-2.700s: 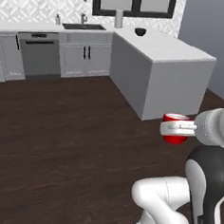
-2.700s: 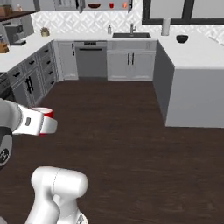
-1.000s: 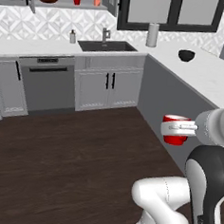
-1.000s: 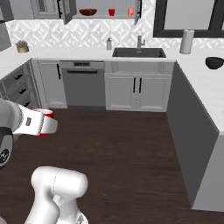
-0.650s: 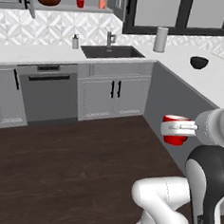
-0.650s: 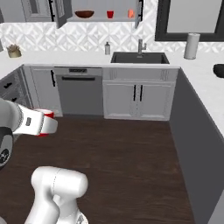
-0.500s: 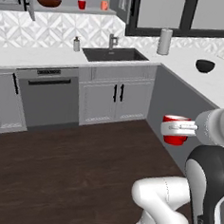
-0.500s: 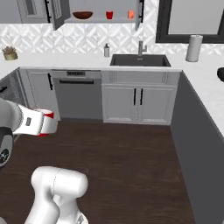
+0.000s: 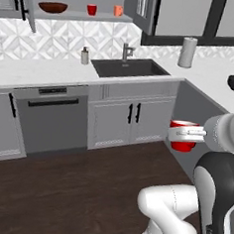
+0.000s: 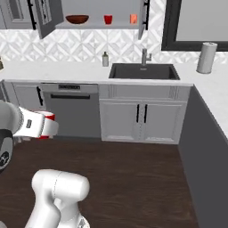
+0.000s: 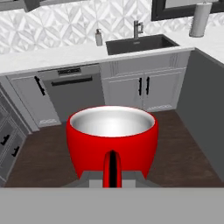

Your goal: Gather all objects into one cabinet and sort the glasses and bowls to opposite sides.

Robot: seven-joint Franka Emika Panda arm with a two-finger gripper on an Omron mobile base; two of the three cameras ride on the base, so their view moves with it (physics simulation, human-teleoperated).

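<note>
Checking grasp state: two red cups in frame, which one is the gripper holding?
The red cup clamped in the gripper over the floor. The other red cup stands on the open cabinet's shelf, between the brown bowl and orange mug.

Light is even and bright in all my views, flat rendered look, no clear source. Soft shading under the counter overhang (image 9: 116, 84) at 12 o'clock. The red cup (image 11: 112, 141) has a glossy sheen, its pale inside shading darker toward 12. Pictures are low-res and a bit soft. No glare, no edge distortion.
</note>
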